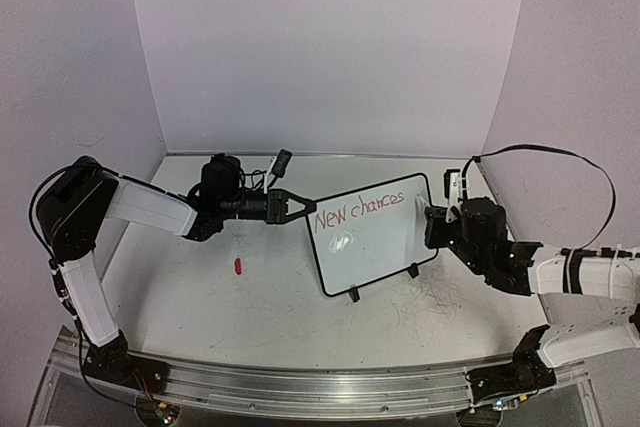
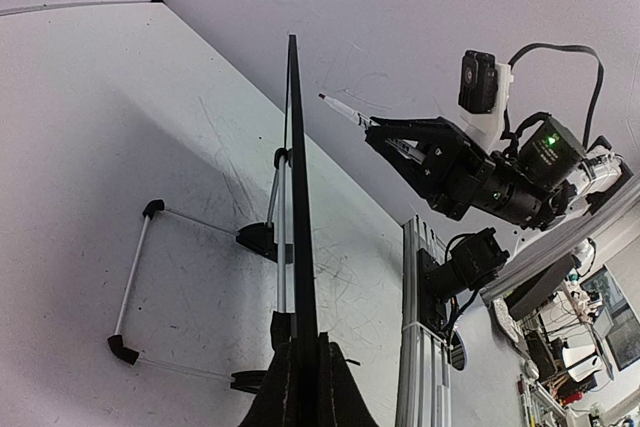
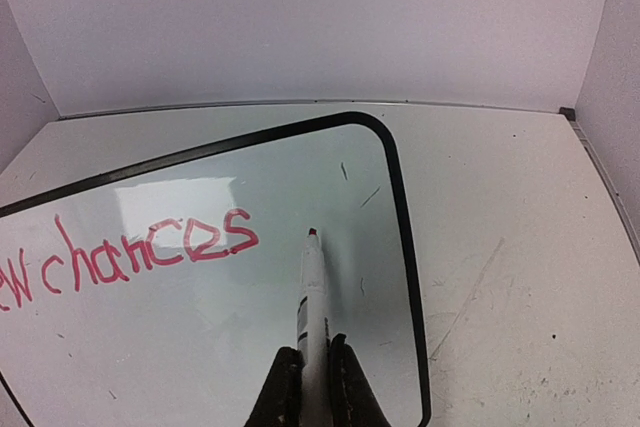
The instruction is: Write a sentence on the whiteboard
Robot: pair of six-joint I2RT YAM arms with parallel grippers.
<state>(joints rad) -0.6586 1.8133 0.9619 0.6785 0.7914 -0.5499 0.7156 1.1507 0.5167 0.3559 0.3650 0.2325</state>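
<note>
Since the job is to write, what matters is a board that stays put under the pen.

- Left side of the table [image 1: 200, 317], about halfway between near and far edges: a small red cap [image 1: 238, 266] lies loose, well apart from both arms.
- Left gripper [image 1: 300, 207] reaches in from the left edge. Its jaws are clamped on the left rim of the whiteboard [image 1: 375, 242]. The left wrist view shows the panel edge-on, pinched between the fingers.
- The whiteboard sits a little right of the table's centre, tilted back on two black feet [image 1: 353, 295]. Red writing [image 1: 360, 209], "New chances", runs along the top; the rest of the face is blank.
- Handling, as a judgement: thin, stiff and light, with a slick face. It would likely slide or tip under pen pressure, so the frame rim is the place to hold, not the glossy face.
- The marker [image 3: 313, 287] is pinched between the fingers of the right gripper [image 3: 313, 377], which comes in from the right edge. The tip points at the blank area just right of the last letter. The left wrist view shows a gap between tip and board.
- Light pressure seems wise.
</note>
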